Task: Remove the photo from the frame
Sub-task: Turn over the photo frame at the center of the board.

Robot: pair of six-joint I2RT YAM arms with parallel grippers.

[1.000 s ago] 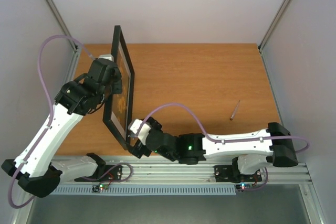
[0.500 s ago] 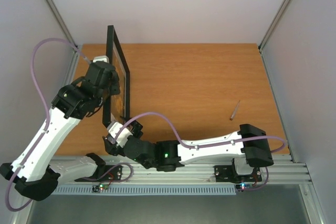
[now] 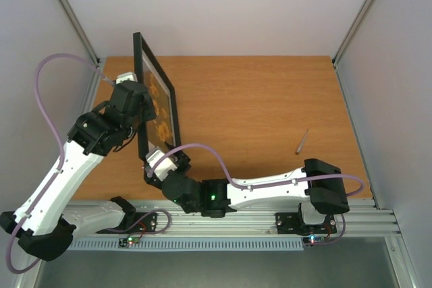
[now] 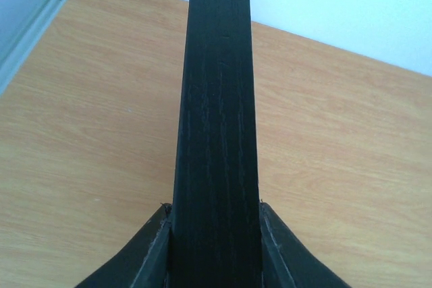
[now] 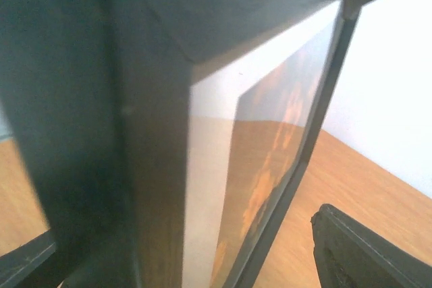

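Note:
The black frame is held up on edge over the table's left, tilted, its glass side facing right. Behind the glass shows the photo with orange sunflowers. My left gripper is shut on the frame's left rail; in the left wrist view that black rail fills the gap of the left gripper. My right gripper is at the frame's near lower corner. In the right wrist view the right gripper straddles this corner, open, with its right finger apart from the glass. The photo sits inside a white mat.
A small pen-like tool lies on the wooden table at the right. Grey walls with metal posts close in the left and right sides. An aluminium rail with the arm bases runs along the near edge.
My right arm has swung left to the frame's near lower corner and its jaws have narrowed somewhat. My left arm has turned the frame, so the photo side shows more.

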